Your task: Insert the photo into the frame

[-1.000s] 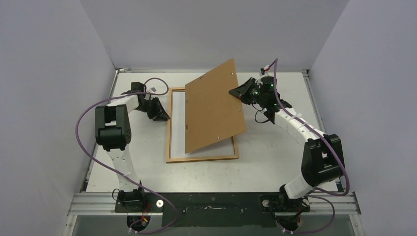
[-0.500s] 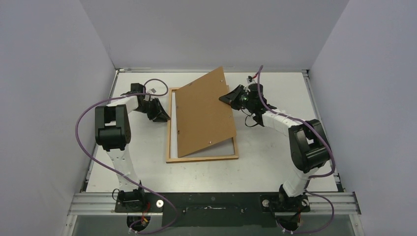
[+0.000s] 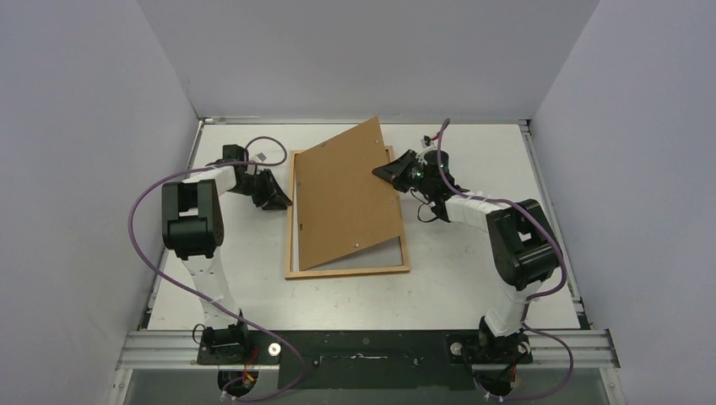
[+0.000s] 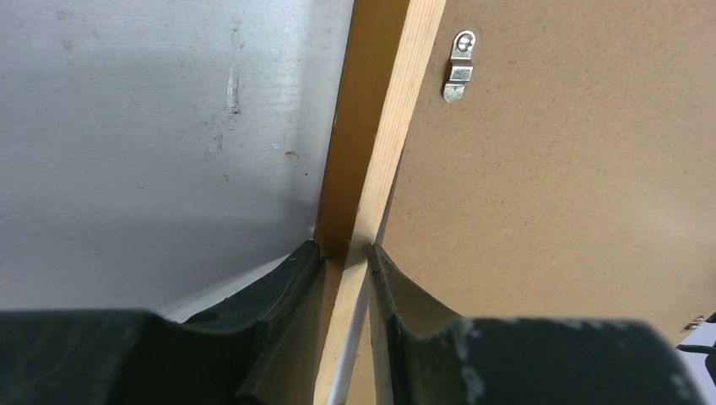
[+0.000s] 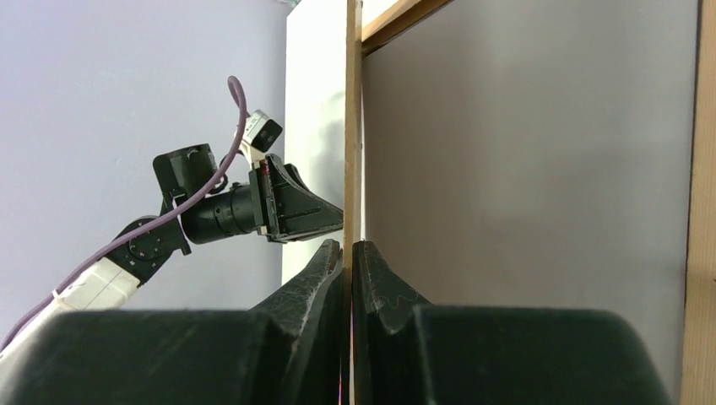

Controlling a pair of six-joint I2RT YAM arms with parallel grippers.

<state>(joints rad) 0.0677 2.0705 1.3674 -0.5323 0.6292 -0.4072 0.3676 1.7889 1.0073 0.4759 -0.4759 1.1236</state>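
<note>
Presently listed, left to right: 1 left gripper [image 3: 283, 201], clamped on the left rail of 1 frame [image 3: 348, 272]; 1 photo [image 3: 380, 256], laid white-side-up inside it; 1 backing panel [image 3: 342, 198], tilted above, pinched by 1 right gripper [image 3: 380, 171].

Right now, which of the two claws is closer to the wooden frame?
Left. The left gripper is clamped on the frame's left rail. The right gripper is raised by the frame's far right side, pinching the lifted edge of the tilted backing board, not the frame.
</note>
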